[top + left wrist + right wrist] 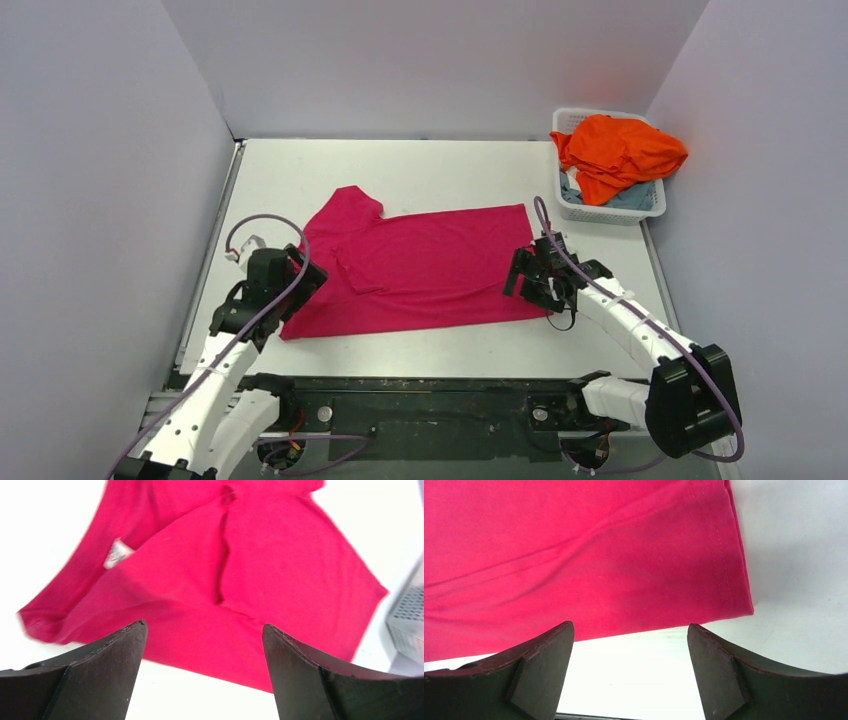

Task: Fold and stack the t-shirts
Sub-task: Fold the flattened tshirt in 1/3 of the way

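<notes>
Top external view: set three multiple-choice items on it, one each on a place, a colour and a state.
1. Where does the bright orange cloth t-shirt lie?
A on the table
B in the white plastic lattice basket
C in a gripper
2. What colour is the spread cloth t-shirt on the white table?
A magenta-pink
B green
C black
3. How do the left gripper and right gripper stand?
A both open
B both shut
C only the left shut

B: it heaps over the basket's rim.
A: it is pink throughout.
A: both wrist views show fingers apart, holding nothing.
</notes>
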Motion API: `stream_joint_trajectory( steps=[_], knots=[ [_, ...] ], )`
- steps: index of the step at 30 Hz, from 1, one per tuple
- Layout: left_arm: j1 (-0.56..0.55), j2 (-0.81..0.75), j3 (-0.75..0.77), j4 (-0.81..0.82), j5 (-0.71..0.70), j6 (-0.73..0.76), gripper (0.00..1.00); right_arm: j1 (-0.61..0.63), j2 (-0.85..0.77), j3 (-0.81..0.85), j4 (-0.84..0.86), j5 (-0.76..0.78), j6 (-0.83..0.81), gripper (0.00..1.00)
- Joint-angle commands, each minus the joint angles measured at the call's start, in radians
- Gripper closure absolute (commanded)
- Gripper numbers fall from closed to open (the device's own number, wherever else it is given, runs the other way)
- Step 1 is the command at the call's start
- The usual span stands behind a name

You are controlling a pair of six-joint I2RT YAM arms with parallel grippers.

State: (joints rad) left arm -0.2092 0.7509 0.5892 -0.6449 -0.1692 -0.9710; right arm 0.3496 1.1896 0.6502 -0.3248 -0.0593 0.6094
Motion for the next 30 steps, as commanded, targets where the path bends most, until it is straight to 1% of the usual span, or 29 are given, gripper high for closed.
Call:
stream_joint_trajectory(
  steps=[1,3,5,7,11,14,15,21,26,28,30],
  knots=[
    [-0.043,0.102,0.085,0.155,0.106,0.050,0.04,0.009,-0.041,0.064,-0.050,0.028,0.001,0.21],
    [-0.082,0.215,0.089,0.246,0.132,0.051,0.04,0.009,-0.028,0.065,-0.044,0.030,0.003,0.21],
    [-0.132,0.272,0.104,0.312,0.119,0.056,0.04,0.009,-0.012,0.061,-0.025,0.020,0.008,0.21],
    [-0.162,0.390,0.135,0.370,0.125,0.067,0.04,0.009,0.010,0.055,-0.006,-0.001,0.016,0.21],
    [-0.169,0.542,0.167,0.488,0.202,0.078,0.04,0.011,0.040,0.034,0.040,-0.007,0.030,0.22],
    [-0.170,0.619,0.192,0.495,0.183,0.101,0.04,0.011,0.060,0.030,0.047,0.005,0.036,0.22],
    [-0.170,0.655,0.210,0.486,0.150,0.106,0.04,0.012,0.064,0.028,0.047,0.006,0.037,0.22],
    [-0.171,0.748,0.240,0.475,0.143,0.132,0.04,0.009,0.088,0.026,0.048,0.018,0.033,0.22],
    [-0.171,0.765,0.237,0.472,0.138,0.133,0.04,0.009,0.113,0.029,0.049,0.018,0.031,0.22],
    [-0.171,0.762,0.242,0.458,0.130,0.135,0.00,0.009,0.115,0.032,0.049,0.017,0.030,0.22],
    [-0.171,0.749,0.253,0.448,0.122,0.144,0.00,0.009,0.108,0.042,0.036,0.020,0.025,0.22]
  ],
)
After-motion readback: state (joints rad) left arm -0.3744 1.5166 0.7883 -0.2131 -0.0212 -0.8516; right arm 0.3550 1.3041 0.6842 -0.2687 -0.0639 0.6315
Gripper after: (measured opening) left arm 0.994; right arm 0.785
